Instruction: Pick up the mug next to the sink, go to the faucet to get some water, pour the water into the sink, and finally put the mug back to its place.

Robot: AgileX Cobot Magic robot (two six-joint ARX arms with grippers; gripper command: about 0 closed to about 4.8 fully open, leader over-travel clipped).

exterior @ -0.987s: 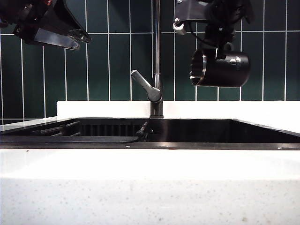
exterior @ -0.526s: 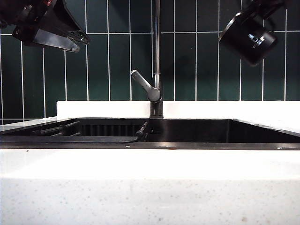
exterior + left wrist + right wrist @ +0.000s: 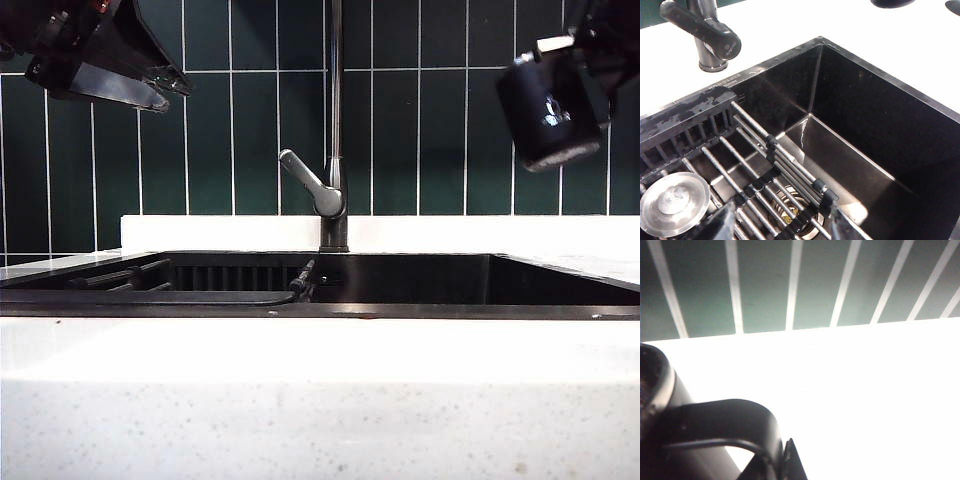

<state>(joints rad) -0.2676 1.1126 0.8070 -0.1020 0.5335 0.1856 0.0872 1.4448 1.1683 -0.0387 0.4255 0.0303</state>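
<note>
Right claw (image 3: 590,45) has swung the mug (image 3: 550,110) rightward, nearly upright.

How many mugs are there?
1. The black mug is up in the air at the right, over the counter beside the sink, held by the right gripper. No other mug shows; some could be out of view.

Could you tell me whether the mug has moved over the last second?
Yes. The mug, held by the right end effector, has swung rightward, away from the faucet, and turned from lying sideways to nearly upright.
</note>
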